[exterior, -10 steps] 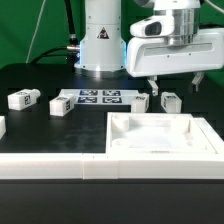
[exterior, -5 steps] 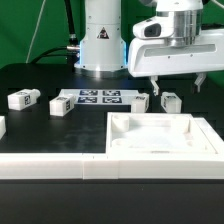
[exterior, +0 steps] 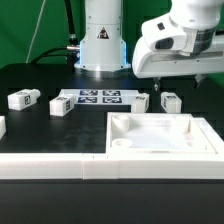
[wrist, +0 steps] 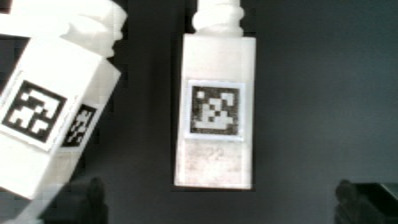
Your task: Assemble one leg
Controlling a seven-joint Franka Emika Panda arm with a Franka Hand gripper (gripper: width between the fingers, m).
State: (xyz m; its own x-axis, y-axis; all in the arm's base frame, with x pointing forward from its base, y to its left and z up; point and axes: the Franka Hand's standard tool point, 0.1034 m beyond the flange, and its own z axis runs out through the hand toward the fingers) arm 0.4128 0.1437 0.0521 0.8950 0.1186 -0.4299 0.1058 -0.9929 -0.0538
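Several small white legs with marker tags lie on the black table: one under my gripper, one beside it, and two more at the exterior view's left. My gripper hovers above the first two, open and empty. In the wrist view one leg lies lengthwise between my dark fingertips, with its tag facing up. A second leg lies tilted beside it. The gripper touches neither.
The large white tray-like part with corner holes lies in front of the legs. The marker board lies flat near the robot base. A white strip runs along the front.
The gripper's hand has tilted and shifted a little toward the exterior view's right. The legs and the tray have not moved.
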